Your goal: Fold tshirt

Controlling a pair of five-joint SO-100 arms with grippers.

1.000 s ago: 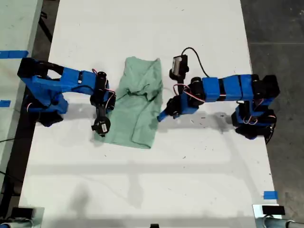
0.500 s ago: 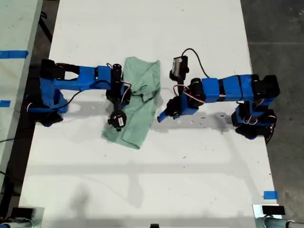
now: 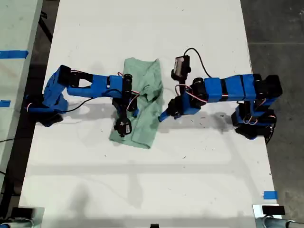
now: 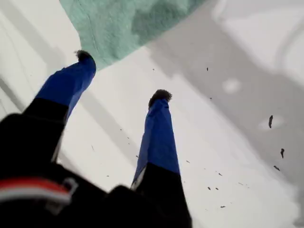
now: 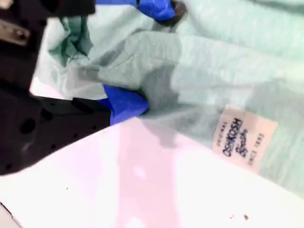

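Note:
The pale mint-green tshirt (image 3: 148, 116) lies bunched and partly folded on the white table (image 3: 152, 180), near the middle of the exterior view. My second gripper (image 3: 129, 110) reaches in from the exterior view's left and sits over the cloth. In the second wrist view my second gripper (image 5: 142, 57) is shut on a fold of the tshirt (image 5: 228, 61), whose sewn label (image 5: 240, 137) shows. My first gripper (image 3: 163, 116) comes from the exterior view's right and stands just off the cloth's edge. There my first gripper (image 4: 122, 75) is open and holds nothing, one fingertip (image 4: 84, 56) touching the tshirt (image 4: 118, 23) hem.
A blue tape mark (image 3: 270, 194) sits near the table's corner at the exterior view's lower right. Another table with blue tape (image 3: 12, 53) stands at that view's left edge. Dark floor (image 3: 278, 28) borders the table at that view's right. Small dark specks (image 4: 270, 121) dot the tabletop.
My second gripper has swept toward the exterior view's right, dragging the tshirt's edge over itself, so the cloth is narrower. My first gripper has barely moved.

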